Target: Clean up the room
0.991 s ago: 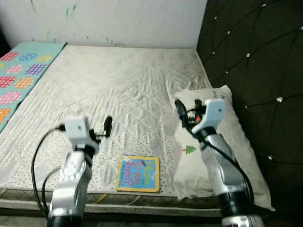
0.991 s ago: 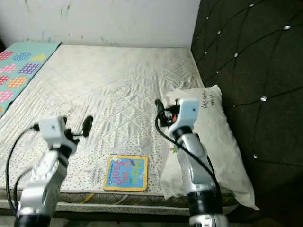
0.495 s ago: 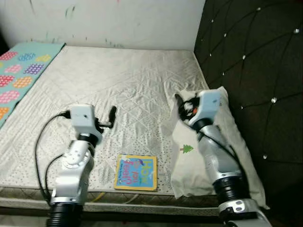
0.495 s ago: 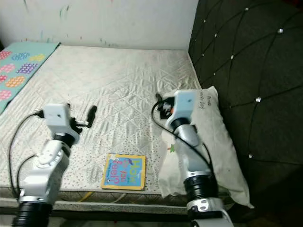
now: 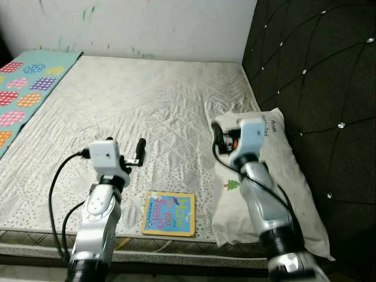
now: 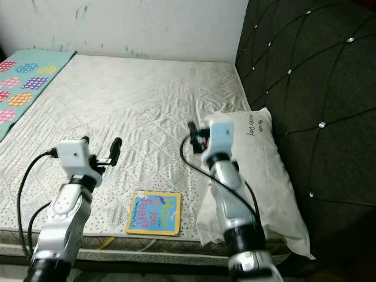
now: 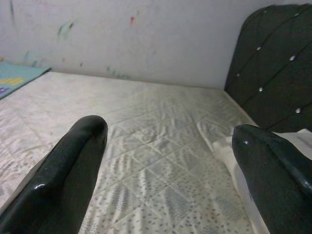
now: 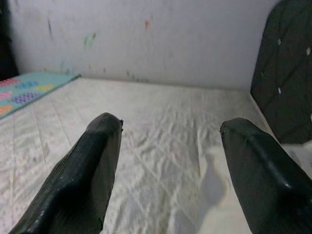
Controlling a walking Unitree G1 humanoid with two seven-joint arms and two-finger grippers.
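Book (image 5: pixel 170 213) lies flat at mattress (image 5: pixel 135 111) near edge, beside pillow (image 5: pixel 276 176). Left gripper (image 7: pixel 168 161) & right gripper (image 8: pixel 168 161) held apart, empty. Risk: thin book pushed off edge.

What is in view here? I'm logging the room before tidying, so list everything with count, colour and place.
mattress: one, off-white quilted, across the middle of the scene.
book: one, yellow and blue cover, flat near the mattress's front edge, between the two arms.
pillow: one, white with a small green tree print, along the mattress's right side by the headboard.
headboard: one, black tufted, on the right.
play mat: one, teal with coloured patches, far left.
wall: one, white with marks, behind the mattress.
left hand: one, black fingers, open, above the mattress.
right hand: one, black fingers, open, by the pillow's left edge.
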